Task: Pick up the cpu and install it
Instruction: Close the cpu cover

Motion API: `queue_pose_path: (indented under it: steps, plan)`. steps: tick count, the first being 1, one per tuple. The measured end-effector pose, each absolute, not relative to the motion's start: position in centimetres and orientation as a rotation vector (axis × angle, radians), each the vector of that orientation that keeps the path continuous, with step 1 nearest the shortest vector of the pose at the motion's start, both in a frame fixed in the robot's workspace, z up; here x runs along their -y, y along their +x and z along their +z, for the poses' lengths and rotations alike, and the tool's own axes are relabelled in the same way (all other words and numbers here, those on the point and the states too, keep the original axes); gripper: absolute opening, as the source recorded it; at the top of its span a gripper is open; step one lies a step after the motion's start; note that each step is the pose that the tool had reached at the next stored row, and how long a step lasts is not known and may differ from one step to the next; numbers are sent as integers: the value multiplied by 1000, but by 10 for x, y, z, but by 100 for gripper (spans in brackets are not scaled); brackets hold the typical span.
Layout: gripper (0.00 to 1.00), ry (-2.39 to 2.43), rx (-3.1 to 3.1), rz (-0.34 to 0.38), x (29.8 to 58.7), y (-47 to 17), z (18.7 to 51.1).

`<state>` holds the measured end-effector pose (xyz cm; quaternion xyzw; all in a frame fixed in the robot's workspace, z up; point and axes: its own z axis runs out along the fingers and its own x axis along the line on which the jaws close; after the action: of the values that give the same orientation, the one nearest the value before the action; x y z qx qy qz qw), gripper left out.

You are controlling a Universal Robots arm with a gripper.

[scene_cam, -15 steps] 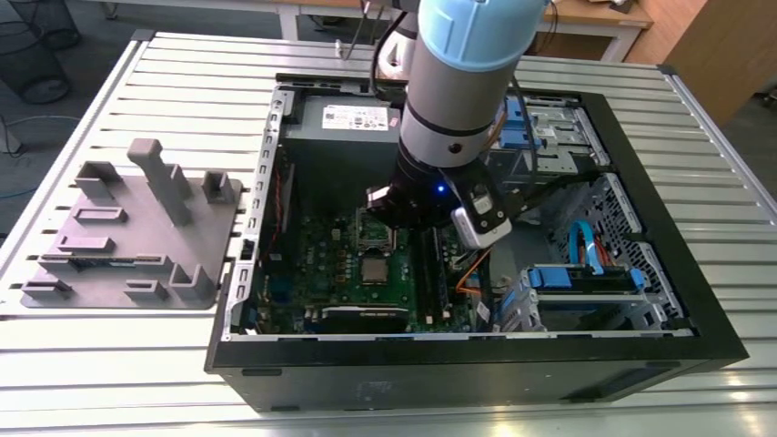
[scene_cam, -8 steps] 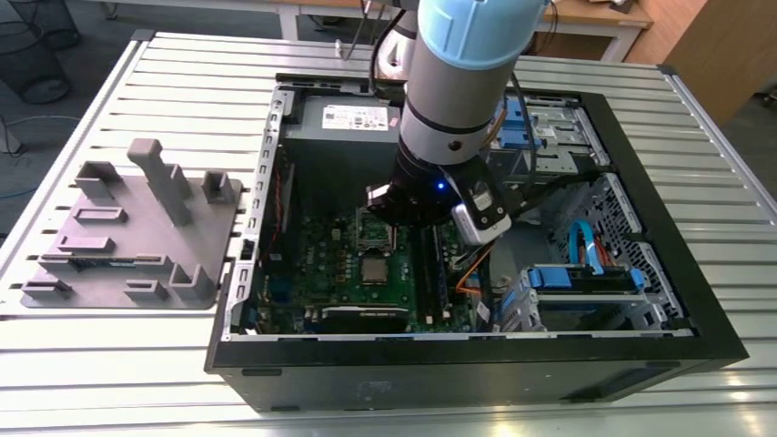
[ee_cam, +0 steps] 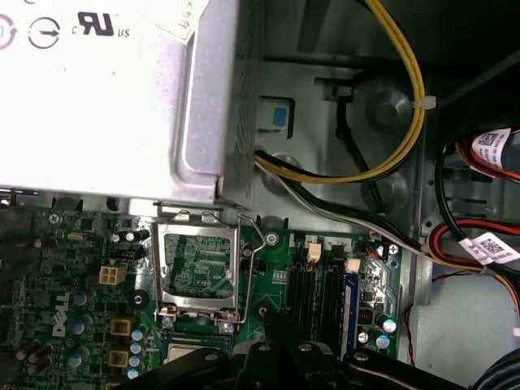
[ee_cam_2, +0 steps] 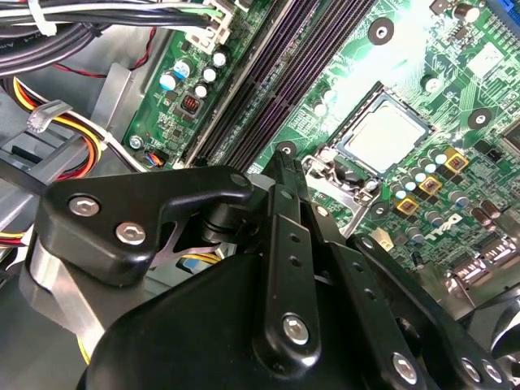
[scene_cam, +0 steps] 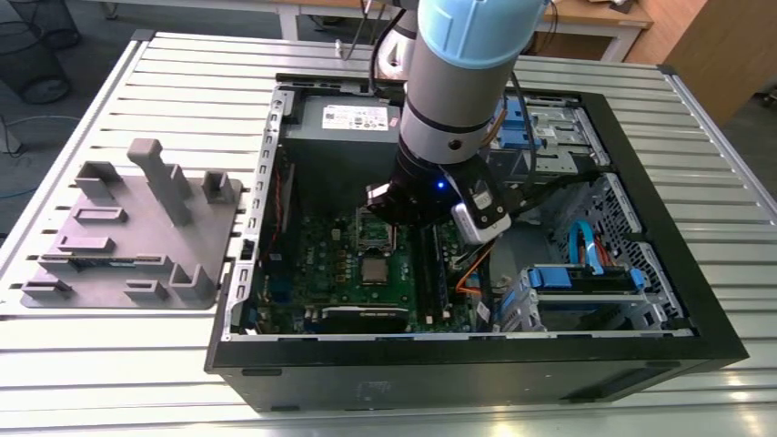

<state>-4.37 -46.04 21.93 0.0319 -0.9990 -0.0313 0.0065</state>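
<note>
The cpu (scene_cam: 374,269), a small square chip with a pale silvery top, lies flat in its socket on the green motherboard (scene_cam: 318,264) inside the open computer case. It also appears in both wrist views (ee_cam_2: 385,135) (ee_cam: 193,354). The socket's metal load plate (ee_cam: 198,270) stands flipped open beside the chip. My gripper (ee_cam_2: 283,156) hovers above the board, off to one side of the socket and apart from the chip. Its black fingers meet in a single tip (ee_cam: 272,317) with nothing between them. The arm's wrist (scene_cam: 438,196) hangs over the middle of the case.
Case walls (scene_cam: 680,300) surround the board. The silver power supply (scene_cam: 346,116) and bundled yellow cables (ee_cam: 406,122) sit close behind the socket. Black memory slots (ee_cam_2: 276,81) run beside it. A grey holder block tray (scene_cam: 127,228) rests on the slatted table at the exterior view's left.
</note>
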Motion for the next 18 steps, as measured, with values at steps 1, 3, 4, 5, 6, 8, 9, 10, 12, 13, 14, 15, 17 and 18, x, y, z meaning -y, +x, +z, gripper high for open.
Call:
queue_pose_path:
  steps: [1, 3, 4, 5, 6, 8, 9, 10, 12, 13, 14, 15, 17, 18]
  plan:
    - [11, 100, 3126, -98, 460, -44, 219]
    - [11, 100, 3126, -98, 459, -44, 219]
    - [11, 100, 3126, -98, 459, -44, 219]
    - [11, 100, 3126, -98, 459, -44, 219]
    - [11, 100, 3126, -98, 459, -44, 219]
    - [11, 100, 3126, -98, 459, -44, 219]
    - [11, 100, 3126, -98, 459, -44, 219]
    - [11, 100, 3126, -98, 459, -44, 219]
    - [11, 100, 3126, -98, 459, -44, 219]
    - [11, 100, 3126, -98, 459, -44, 219]
    - [11, 100, 3126, -98, 452, -44, 219]
    - [11, 100, 3126, -98, 451, -44, 219]
    - [11, 100, 3126, -98, 451, -44, 219]
    - [11, 100, 3126, -98, 451, -44, 219]
